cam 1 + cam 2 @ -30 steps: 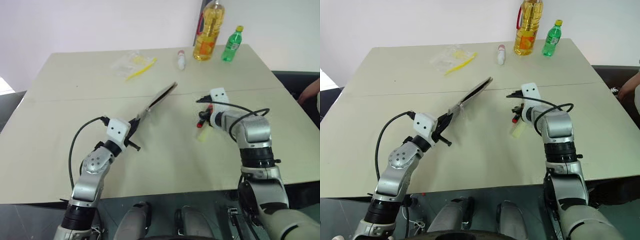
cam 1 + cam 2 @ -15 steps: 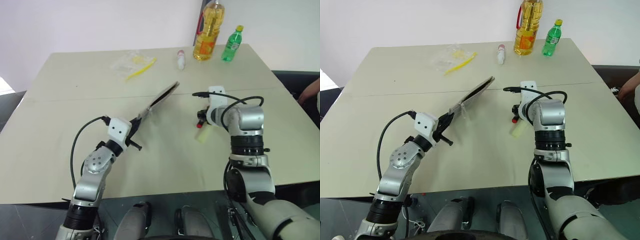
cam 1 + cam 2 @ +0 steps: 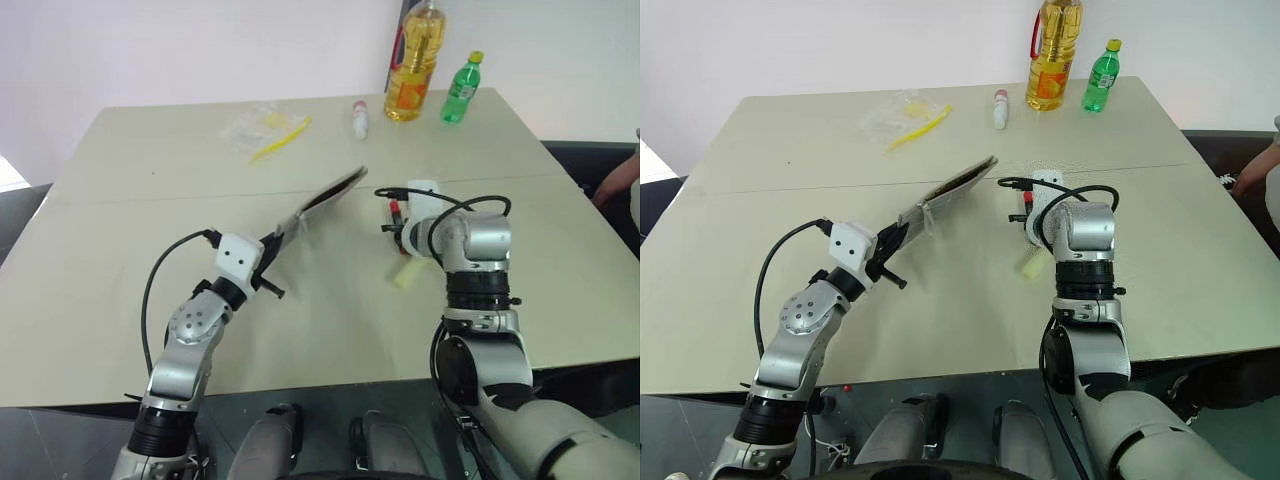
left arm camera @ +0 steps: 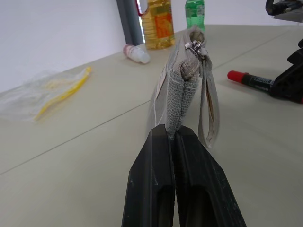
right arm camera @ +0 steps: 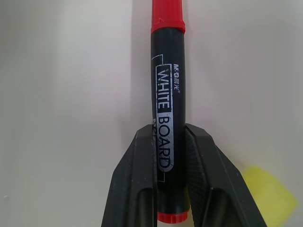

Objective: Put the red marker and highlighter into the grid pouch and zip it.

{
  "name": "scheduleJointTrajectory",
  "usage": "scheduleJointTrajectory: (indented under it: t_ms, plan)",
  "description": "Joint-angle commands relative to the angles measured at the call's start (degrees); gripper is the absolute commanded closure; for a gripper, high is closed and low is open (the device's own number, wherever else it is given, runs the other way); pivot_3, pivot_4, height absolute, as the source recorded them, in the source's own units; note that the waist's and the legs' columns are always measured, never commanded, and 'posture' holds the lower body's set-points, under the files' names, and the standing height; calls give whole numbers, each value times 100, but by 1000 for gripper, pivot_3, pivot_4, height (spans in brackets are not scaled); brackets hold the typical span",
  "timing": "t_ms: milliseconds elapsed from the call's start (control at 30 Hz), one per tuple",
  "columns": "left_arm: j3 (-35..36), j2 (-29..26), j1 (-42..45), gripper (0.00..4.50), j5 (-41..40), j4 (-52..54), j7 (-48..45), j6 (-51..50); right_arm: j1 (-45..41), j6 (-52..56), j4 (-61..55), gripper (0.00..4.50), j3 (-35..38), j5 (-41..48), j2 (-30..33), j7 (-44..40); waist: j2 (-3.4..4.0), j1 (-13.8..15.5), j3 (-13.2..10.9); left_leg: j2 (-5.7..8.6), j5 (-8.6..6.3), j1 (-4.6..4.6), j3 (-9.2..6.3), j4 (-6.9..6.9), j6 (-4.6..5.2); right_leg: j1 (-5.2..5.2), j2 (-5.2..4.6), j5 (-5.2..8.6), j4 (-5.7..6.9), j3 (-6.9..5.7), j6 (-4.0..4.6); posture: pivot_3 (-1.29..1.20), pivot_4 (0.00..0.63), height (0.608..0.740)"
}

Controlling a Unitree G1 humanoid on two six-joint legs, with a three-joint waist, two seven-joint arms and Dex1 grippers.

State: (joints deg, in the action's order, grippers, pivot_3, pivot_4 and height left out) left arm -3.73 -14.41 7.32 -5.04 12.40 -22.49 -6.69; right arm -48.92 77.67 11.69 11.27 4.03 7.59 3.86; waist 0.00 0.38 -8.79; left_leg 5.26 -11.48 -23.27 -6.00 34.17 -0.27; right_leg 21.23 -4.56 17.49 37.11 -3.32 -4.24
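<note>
- Table (image 3: 150, 250): pale, wide; a seam runs across it behind both arms. The far edge carries an oil bottle (image 3: 417, 62), a green bottle (image 3: 462, 88), a small white tube with a red cap (image 3: 360, 118), and a clear plastic bag (image 3: 258, 126) with a long yellow stick (image 3: 281, 138) on it. All are well apart from the work and not wanted.
- Grid pouch (image 3: 322, 199): held up off the table, tilted, rising away from the left gripper (image 4: 174, 137). That gripper is clenched on the pouch's near corner. In the left wrist view the zip pull (image 4: 195, 48) sits partway along the top edge and the mouth gapes slightly beside it.
- Right gripper (image 5: 170, 142): angled down at the table, fingers (image 5: 203, 161) closed against both sides of the red marker (image 5: 167, 99), gripping its black barrel near the tail end. Red tip points away from the wrist.
- Highlighter (image 3: 405, 273): lying on the table just beside the right gripper, untouched.
- Step in hand, as I judge it: secure and lift the marker. Grip is near one end, so expect the long free end to droop; lift slowly, keep it level.
- Then lead the tip into the gap beside the zip pull, along the pouch's length; keep the left grip firm and the mouth facing the right arm.
</note>
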Motion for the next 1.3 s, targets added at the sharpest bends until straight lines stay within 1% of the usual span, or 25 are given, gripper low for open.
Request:
scheduleJointTrajectory:
  t_ms: [33, 200, 367, 467, 667, 1033, 1167, 1300]
  plan:
    - [150, -22, 37, 4500, -146, 176, -14, 85, -13, -744, -534, 4223, -354, 148, 376, -613, 0, -3, 0, 0, 0, -1, 0, 0, 0, 1, 1, 0, 0, 1, 0, 0, 150, 740]
    - [434, -175, 84, 4500, -508, 297, -178, -81, 257, -2199, -1281, 4223, -1632, -200, 1877, -1944, 0, -6, -1, 1, 1, -4, 2, 0, 0, 4, 3, 0, -7, 2, -1, 0, 150, 740]
    - [503, -486, 109, 4500, -740, 328, -525, -196, 704, -4228, -1844, 4223, -2253, -618, 3272, -3189, -4, -3, -2, 0, 0, -5, 2, -2, 0, 0, 3, 1, -14, 2, -3, 0, 150, 740]
    - [460, -632, 131, 4500, -859, 334, -763, -245, 1048, -5317, -2047, 4223, -2494, -815, 3816, -3819, -7, -10, -4, -1, 0, -4, 2, -1, 0, -2, 3, 1, -15, 2, -3, 0, 150, 740]
    - [311, -825, 165, 4500, -820, 371, -1043, -252, 1358, -6088, -2017, 4223, -2595, -1153, 4004, -4205, -14, 22, -8, -5, 0, -3, 1, 0, -1, -1, 3, 1, -15, 3, -2, 0, 150, 740]
    - [262, -820, 241, 4500, -840, 399, -1045, -281, 1438, -6541, -1872, 4223, -2570, -1517, 3913, -4542, -17, 38, -10, -4, -1, -9, 0, 0, -2, -3, 2, 1, -37, 4, -1, 0, 150, 740]
    - [191, -846, 200, 4500, -829, 467, -1101, -289, 1464, -6978, -1821, 4223, -2705, -1847, 4018, -4686, -17, 38, -10, -4, -1, -9, 0, 0, -2, -5, 2, 1, -41, 3, -1, 0, 150, 740]
    - [27, -1028, 152, 4500, -658, 511, -1306, -190, 1460, -7630, -1694, 4223, -2910, -2329, 4190, -4788, -17, 37, -10, -4, -1, -9, 0, -1, -2, -6, 2, 1, -43, 3, -1, 0, 150, 740]
